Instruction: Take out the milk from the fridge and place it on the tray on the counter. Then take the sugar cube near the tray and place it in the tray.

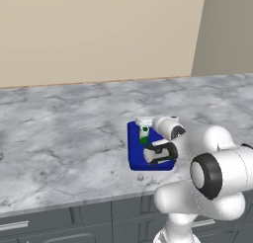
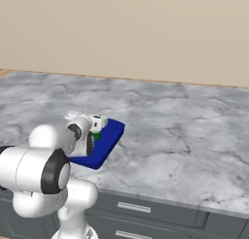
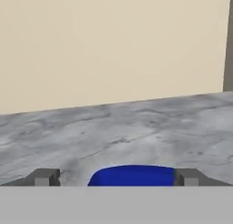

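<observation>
Left base view alone shows sugar cube (image 1: 140, 177) beside tray (image 1: 132, 148); end effector (image 3: 116, 177) open.

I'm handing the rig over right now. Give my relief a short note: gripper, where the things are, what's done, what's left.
Gripper: open, holding nothing, level at the tray's near end.
Milk: upright on the tray, on the counter.
Sugar cube: on the counter just in front of the tray's near edge, not in it.
Done: milk on the tray.
Left: pick up the sugar cube and place it in the tray.
</observation>
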Robot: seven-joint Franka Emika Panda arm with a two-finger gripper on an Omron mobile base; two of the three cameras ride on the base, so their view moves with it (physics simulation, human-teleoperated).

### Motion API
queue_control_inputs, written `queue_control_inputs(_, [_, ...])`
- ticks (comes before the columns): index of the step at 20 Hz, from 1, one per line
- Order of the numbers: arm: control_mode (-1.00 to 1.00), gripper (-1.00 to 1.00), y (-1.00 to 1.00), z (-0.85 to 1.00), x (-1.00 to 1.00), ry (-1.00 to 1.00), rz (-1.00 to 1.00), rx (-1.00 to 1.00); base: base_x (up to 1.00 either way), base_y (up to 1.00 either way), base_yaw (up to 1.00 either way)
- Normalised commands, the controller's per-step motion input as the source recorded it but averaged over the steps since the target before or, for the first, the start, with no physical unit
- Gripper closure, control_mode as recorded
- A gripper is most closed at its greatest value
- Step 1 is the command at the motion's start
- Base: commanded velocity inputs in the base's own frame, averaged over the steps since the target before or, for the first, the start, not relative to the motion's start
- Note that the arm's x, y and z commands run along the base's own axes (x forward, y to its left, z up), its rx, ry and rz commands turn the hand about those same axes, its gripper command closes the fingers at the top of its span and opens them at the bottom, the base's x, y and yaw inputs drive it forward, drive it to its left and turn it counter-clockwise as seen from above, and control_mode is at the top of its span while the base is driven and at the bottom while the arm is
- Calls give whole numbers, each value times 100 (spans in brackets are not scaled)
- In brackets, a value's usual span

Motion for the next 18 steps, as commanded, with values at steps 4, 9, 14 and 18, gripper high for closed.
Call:
queue_control_inputs(4, [-100,-100,0,100,-24,-6,0,2,0,0,0])
queue_control_inputs(9, [-100,-100,-2,97,-30,2,-7,1,0,0,0])
queue_control_inputs(14, [-100,-100,-3,47,-21,27,-8,-1,0,0,0])
queue_control_inputs(18, [-100,-100,-10,5,-41,51,-5,-5,0,0,0])
